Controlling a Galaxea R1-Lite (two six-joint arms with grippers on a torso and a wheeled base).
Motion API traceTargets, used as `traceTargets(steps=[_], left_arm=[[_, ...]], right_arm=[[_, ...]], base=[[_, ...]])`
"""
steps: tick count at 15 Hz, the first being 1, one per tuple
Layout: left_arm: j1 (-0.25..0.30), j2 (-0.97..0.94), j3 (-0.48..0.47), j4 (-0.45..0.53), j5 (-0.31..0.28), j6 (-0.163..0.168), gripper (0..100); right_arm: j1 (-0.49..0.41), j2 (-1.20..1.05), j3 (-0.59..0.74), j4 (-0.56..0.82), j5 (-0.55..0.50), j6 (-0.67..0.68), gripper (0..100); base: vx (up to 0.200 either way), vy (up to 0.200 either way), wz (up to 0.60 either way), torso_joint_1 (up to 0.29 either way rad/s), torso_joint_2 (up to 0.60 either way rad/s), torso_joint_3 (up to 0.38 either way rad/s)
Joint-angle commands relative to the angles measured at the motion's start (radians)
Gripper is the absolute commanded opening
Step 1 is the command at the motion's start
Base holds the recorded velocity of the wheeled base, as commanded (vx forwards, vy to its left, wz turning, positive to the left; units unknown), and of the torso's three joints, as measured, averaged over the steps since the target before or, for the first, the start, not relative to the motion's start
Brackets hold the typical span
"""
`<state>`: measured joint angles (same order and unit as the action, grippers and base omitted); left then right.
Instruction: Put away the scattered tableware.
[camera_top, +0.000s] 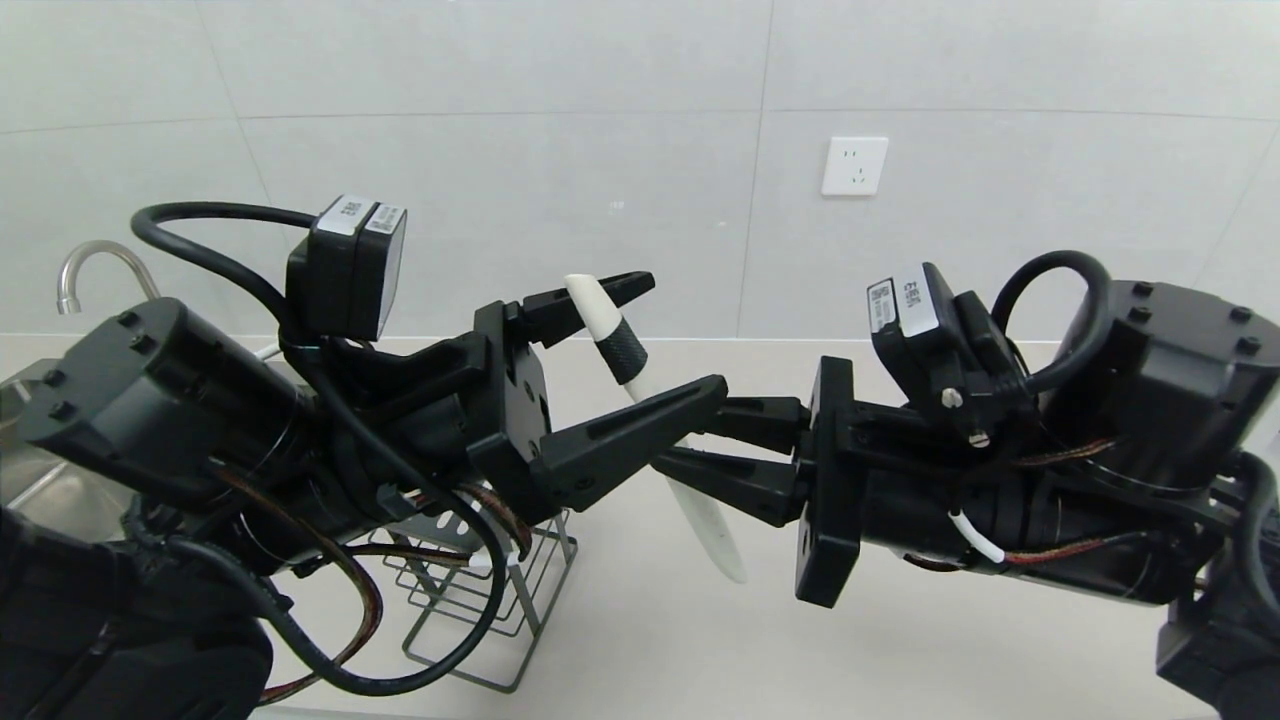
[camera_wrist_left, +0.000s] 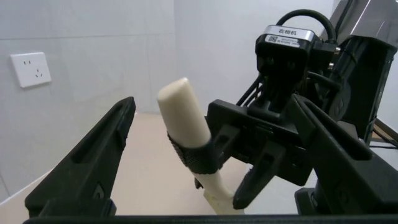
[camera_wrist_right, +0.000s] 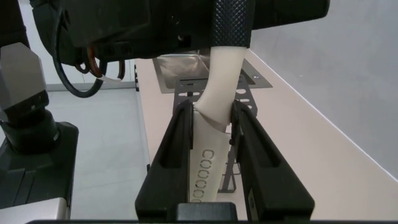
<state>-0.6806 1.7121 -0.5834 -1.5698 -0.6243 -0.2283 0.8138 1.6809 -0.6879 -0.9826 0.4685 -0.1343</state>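
Note:
A white knife (camera_top: 712, 520) with a black ribbed band (camera_top: 623, 350) on its handle hangs tilted in the air above the counter, blade down. My right gripper (camera_top: 685, 440) is shut on it just below the band, and the right wrist view shows the fingers (camera_wrist_right: 180, 143) pressed against the perforated blade (camera_wrist_right: 208, 165). My left gripper (camera_top: 685, 333) faces it from the other side, open, with the knife's handle (camera_wrist_left: 183, 121) between its spread fingers (camera_wrist_left: 93, 168) and not touching them.
A wire rack (camera_top: 500, 610) stands on the pale counter (camera_top: 900, 640) below the left arm. A steel sink (camera_top: 40, 480) with a faucet (camera_top: 90, 262) lies at the far left. A tiled wall with an outlet (camera_top: 853, 165) closes the back.

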Motion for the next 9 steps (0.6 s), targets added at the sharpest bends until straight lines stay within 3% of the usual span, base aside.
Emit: traceTargets(steps=[1, 2, 3, 9], left_arm=[[0.001, -0.003, -0.003, -0.001, 0.000, 0.000, 100], [0.000, -0.003, -0.001, -0.001, 0.001, 0.000, 100], [-0.007, -0.003, 0.002, -0.001, 0.009, -0.002, 0], [-0.007, -0.003, -0.001, -0.001, 0.015, -0.019, 0]], right_arm=[[-0.001, -0.001, 0.001, -0.001, -0.001, 0.001, 0], [-0.001, -0.001, 0.001, -0.001, -0.001, 0.001, 0], [-0.001, 0.000, -0.002, -0.001, -0.001, 0.001, 0], [0.005, 0.053, -0.070, 0.002, -0.004, -0.001, 0]], base=[[0.000, 0.000, 0.00, 0.000, 0.00, 0.000], [0.000, 0.000, 0.00, 0.000, 0.00, 0.000], [0.000, 0.000, 0.00, 0.000, 0.00, 0.000], [0.000, 0.000, 0.00, 0.000, 0.00, 0.000]])
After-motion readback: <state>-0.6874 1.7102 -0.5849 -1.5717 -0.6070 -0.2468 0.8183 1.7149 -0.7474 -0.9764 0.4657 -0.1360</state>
